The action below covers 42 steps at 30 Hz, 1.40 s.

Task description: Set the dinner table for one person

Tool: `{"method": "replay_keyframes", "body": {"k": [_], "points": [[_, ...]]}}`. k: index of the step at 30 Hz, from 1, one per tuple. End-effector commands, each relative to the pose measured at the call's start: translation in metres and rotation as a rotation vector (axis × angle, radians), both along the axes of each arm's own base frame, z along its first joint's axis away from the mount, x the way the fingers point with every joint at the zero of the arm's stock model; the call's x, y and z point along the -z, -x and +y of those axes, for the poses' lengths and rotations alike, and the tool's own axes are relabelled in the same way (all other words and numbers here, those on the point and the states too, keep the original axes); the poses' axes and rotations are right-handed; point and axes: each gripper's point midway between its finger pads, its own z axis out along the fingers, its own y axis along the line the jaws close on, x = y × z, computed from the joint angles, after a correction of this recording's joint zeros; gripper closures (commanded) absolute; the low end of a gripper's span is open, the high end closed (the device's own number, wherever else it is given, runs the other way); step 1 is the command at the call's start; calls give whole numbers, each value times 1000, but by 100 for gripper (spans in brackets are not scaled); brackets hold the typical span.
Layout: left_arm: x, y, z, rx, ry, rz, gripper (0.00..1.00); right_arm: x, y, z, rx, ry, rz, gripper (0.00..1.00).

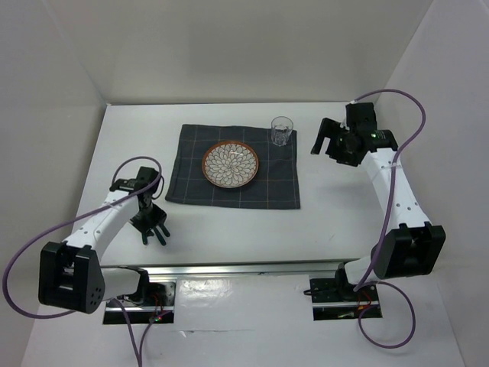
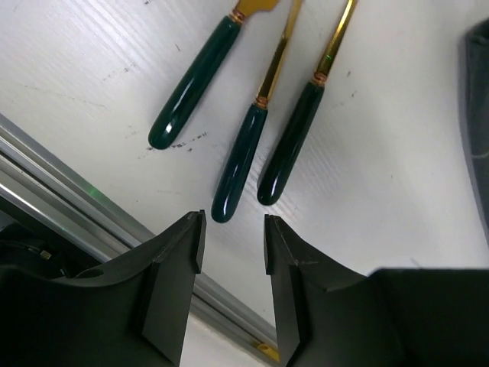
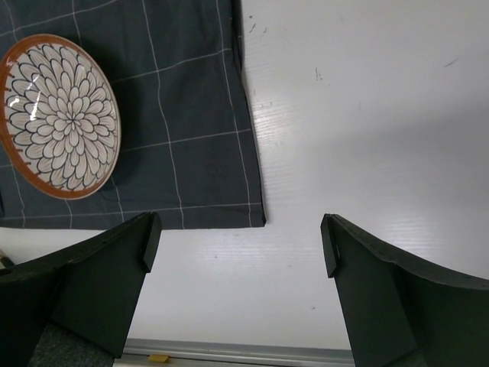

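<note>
On the white dinner table (image 1: 344, 206) lies a dark grey checked cloth (image 1: 191, 183) with a flower-patterned plate (image 1: 231, 164) in its middle. A clear glass (image 1: 282, 131) stands at the cloth's back right corner. In the left wrist view, three pieces of cutlery with dark green handles and gold metal lie side by side: left (image 2: 195, 84), middle (image 2: 238, 172), right (image 2: 290, 145). My left gripper (image 2: 233, 222) hovers just short of the handle ends, jaws partly apart with nothing between them. My right gripper (image 3: 240, 229) is wide open and empty over bare table right of the cloth (image 3: 191, 115).
An aluminium rail (image 1: 229, 269) runs along the table's near edge, on the near side of the left gripper (image 2: 69, 191). White walls enclose the table at the back and sides. Purple cables loop off both arms.
</note>
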Motion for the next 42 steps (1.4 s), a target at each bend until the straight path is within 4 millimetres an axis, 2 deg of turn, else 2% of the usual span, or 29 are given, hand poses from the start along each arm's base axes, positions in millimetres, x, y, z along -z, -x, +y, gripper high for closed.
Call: {"method": "replay_keyframes", "body": {"k": [1,7,9,16,19,21,23,24,25,27,29,31,32,33,34,36,37,40,42], "points": [[9,1,9,-60,-31,-3,47,-16,-2,2,-24,-13,-76,1],[22,-2,18,-77,-76,6,47,-10,-2,5,-37,-26,-57,1],[27,-10,19,-80,-72,-22,47,-10,-2,5,-37,-26,-57,1],[54,-5,9,-44,-22,35,50,-3,-2,5,-30,-31,-37,1],[67,-6,7,-63,16,45,56,-2,1,5,-29,-31,-27,1],[66,-7,7,-64,14,56,63,3,1,3,-22,-22,-9,1],[59,-10,9,-65,0,59,71,-1,0,3,-22,-23,-18,1],[52,-13,9,-65,2,44,79,-4,1,2,-16,-16,-27,1],[38,-22,13,-68,-20,0,83,-4,1,2,-16,-16,-27,1],[22,-23,19,-59,-55,-17,100,-4,1,2,-16,-16,-27,1],[-6,-36,22,-46,-81,-95,100,-4,1,2,-16,-16,-27,1],[-20,-41,24,-31,-103,-119,100,-4,1,2,-9,-22,-26,1],[-36,-54,23,-15,-115,-173,100,-5,-2,2,-9,-22,-28,1],[-41,-56,19,26,-132,-172,100,-5,-2,4,-16,-30,-27,1],[-55,-69,17,56,-150,-208,100,-8,-3,4,-17,-31,-37,1],[-60,-81,2,185,-164,-200,100,-9,-3,4,-17,-31,-37,1],[-73,-97,-6,230,-167,-242,100,-9,-3,4,-17,-31,-37,1],[-79,-112,-38,396,-179,-239,100,-7,-1,2,-9,-22,-28,1],[-94,-126,-57,492,-207,-286,100,-7,-1,2,-9,-22,-28,1]]}}
